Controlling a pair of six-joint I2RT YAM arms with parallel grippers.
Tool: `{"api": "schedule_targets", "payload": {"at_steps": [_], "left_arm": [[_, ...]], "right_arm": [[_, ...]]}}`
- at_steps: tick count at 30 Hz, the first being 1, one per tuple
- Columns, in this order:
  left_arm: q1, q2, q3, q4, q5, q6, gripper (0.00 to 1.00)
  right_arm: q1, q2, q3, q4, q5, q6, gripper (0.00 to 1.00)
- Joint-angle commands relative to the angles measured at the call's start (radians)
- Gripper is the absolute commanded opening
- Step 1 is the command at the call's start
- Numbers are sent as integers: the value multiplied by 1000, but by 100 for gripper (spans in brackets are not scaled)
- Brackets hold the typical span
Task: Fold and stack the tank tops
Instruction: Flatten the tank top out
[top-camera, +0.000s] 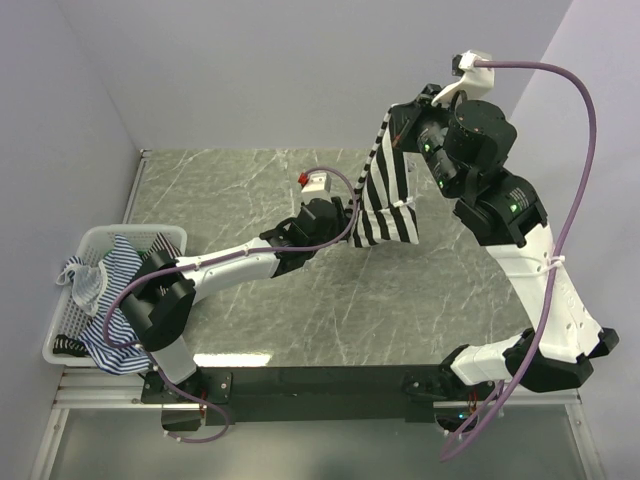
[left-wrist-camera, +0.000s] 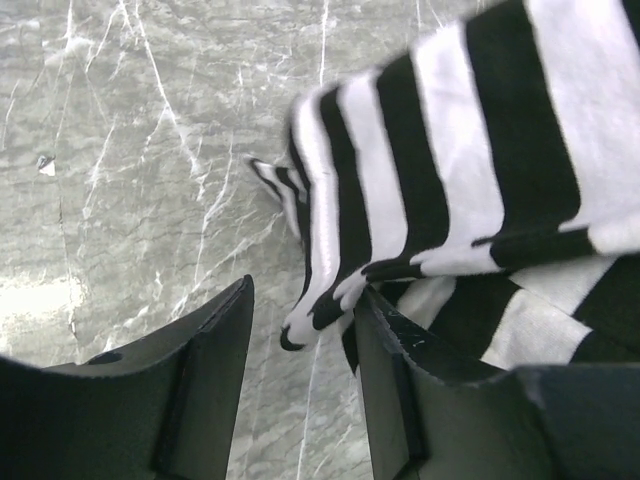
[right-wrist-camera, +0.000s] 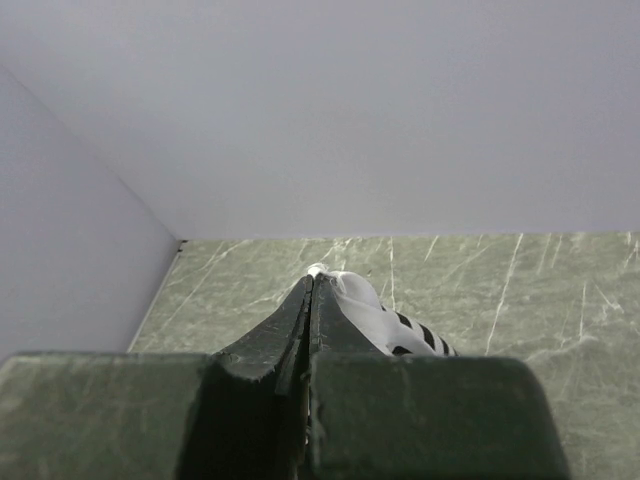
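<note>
The black-and-white striped tank top (top-camera: 385, 195) hangs in the air over the table's back right. My right gripper (top-camera: 398, 118) is shut on its top edge, seen as a white fold (right-wrist-camera: 350, 290) beside the closed fingers. My left gripper (top-camera: 345, 215) is open at the cloth's lower left corner; in the left wrist view a hanging corner (left-wrist-camera: 315, 315) dangles between the fingers (left-wrist-camera: 215, 330) without being pinched. Thin blue-and-white striped tank tops (top-camera: 115, 300) lie heaped in the basket at the left.
A white mesh basket (top-camera: 100, 240) stands at the table's left edge. The grey marble table (top-camera: 250, 190) is walled at the back and left. The right arm (top-camera: 530, 260) rises along the right side.
</note>
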Motion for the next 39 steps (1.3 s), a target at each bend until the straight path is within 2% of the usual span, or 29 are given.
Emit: {"api": "schedule_targets", "payload": {"at_steps": [1, 8, 11, 16, 20, 22, 23, 26, 30, 34, 37, 39], "left_arm": [[-11, 6, 20, 68, -1, 25, 51], [-11, 24, 12, 146, 24, 59, 50], [-11, 35, 18, 163, 24, 70, 46], [-11, 55, 12, 216, 45, 90, 33], [-11, 69, 29, 226, 45, 95, 19], [-12, 61, 31, 218, 38, 98, 7], [-12, 55, 28, 215, 22, 95, 1], [-11, 17, 21, 180, -37, 81, 1], [-8, -54, 76, -30, -284, 10, 1], [1, -147, 133, -173, -450, -10, 1], [18, -241, 155, -199, -504, 9, 1], [49, -300, 178, -215, -481, 18, 1]], "right_arm": [[9, -40, 20, 34, 18, -24, 0], [9, -45, 20, 28, 21, -26, 0], [9, -48, 20, 28, 21, -26, 0], [9, -49, 21, 25, 24, -27, 0], [8, -53, 21, 24, 33, -35, 0], [9, -51, 21, 24, 40, -38, 0], [8, -53, 21, 24, 43, -40, 0], [6, -53, 18, 25, 50, -40, 0], [8, -53, -3, 39, 87, -50, 0], [-5, -68, -63, 83, 159, -64, 0], [-63, -79, -117, 97, 112, -28, 0], [-126, -82, -155, 108, 60, 2, 0]]}}
